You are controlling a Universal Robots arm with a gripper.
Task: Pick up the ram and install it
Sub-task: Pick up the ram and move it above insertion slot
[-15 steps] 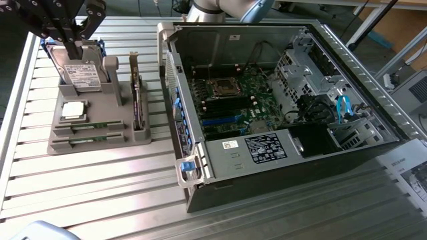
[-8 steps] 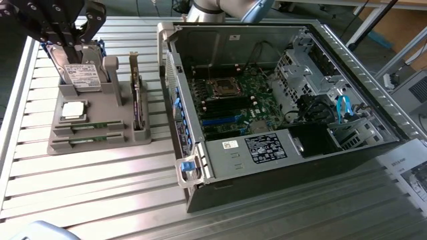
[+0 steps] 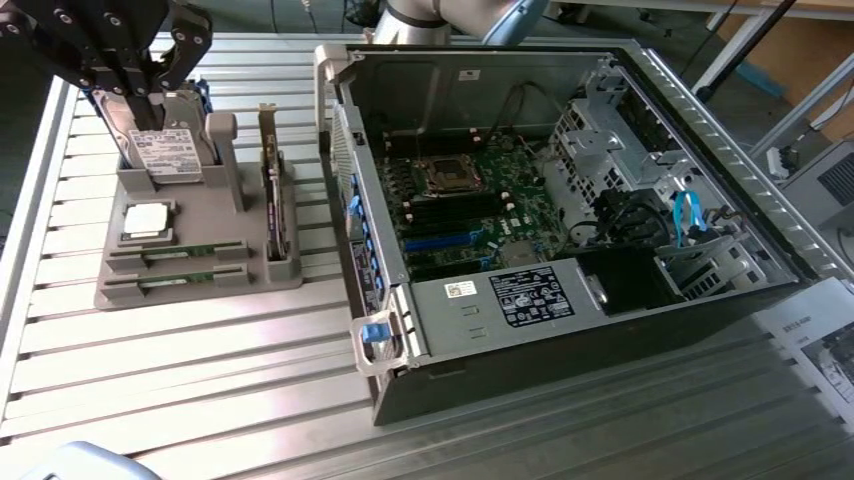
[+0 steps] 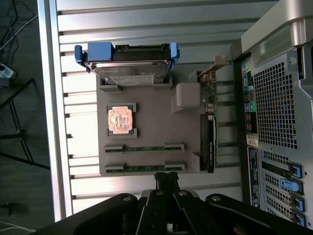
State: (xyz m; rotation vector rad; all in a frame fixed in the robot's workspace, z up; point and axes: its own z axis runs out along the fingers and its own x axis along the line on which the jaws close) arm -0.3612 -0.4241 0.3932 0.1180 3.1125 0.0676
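Your ram (image 3: 180,251) (image 4: 144,147) stands on edge beside its twin (image 3: 174,280) (image 4: 144,168), both thin green sticks slotted parallel in the gray holder (image 3: 134,298).

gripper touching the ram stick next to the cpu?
Apart. The exterior view shows the gripper up by the hard drive, with the processor chip lying between it and that ram stick.

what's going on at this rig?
One robot arm, end effector shut and holding nothing, hangs over the grey holder on the table. Both ram sticks sit in their holder slots, not yet picked up, alongside a processor chip and a hard drive. The PC case lies open beside the holder, motherboard exposed.
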